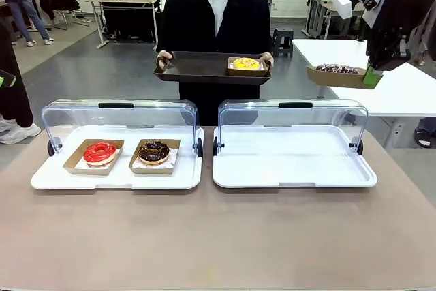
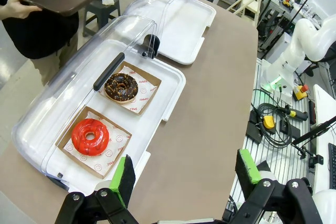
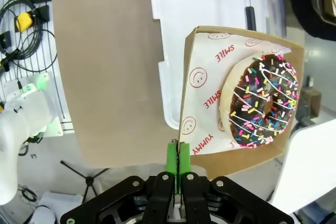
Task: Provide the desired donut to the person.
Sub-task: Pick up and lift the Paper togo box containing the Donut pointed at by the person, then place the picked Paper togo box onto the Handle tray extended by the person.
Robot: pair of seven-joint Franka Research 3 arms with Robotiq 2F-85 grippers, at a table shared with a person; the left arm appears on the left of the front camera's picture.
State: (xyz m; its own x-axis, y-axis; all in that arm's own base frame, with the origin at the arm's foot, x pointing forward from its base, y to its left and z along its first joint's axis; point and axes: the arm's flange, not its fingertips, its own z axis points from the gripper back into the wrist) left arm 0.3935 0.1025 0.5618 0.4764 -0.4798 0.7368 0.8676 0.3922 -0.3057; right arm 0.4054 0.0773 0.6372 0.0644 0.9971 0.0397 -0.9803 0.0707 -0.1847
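Jaws of the right gripper [image 3: 178, 157] stand together, clamped on the near wall of a cardboard tray [image 3: 191, 103] that carries the sprinkled chocolate donut [image 3: 261, 102]; in the front view this gripper [image 1: 372, 76] holds the tray [image 1: 340, 77] raised well above the tabletop [image 1: 218, 236], off to the robot's right of the two display cases; jaws of the left gripper [image 2: 184, 174] stand wide apart, holding nothing, hanging beyond the left end of the left case [image 2: 31, 124].

The person [image 1: 218, 28] stands at the far side, holding a dark serving tray [image 1: 197, 67] level in both hands; a yellow-iced donut [image 1: 246, 64] in its own cardboard tray sits on the serving tray's right part. The left case [image 1: 116, 175] holds a red-glazed donut [image 1: 100, 152] and a chocolate donut [image 1: 153, 152] dotted with yellow-orange bits, side by side, each in a cardboard tray; the right case [image 1: 293, 161] stands with its lid raised.

Step in hand, by judgement: carrying the sprinkled donut toward the person. Next move calls for travel leftward and across to the bare left part of the serving tray, keeping the cardboard tray level, since a one-wall pinch lets it sag; lower until the base rests, then release; avoid the yellow-iced donut.
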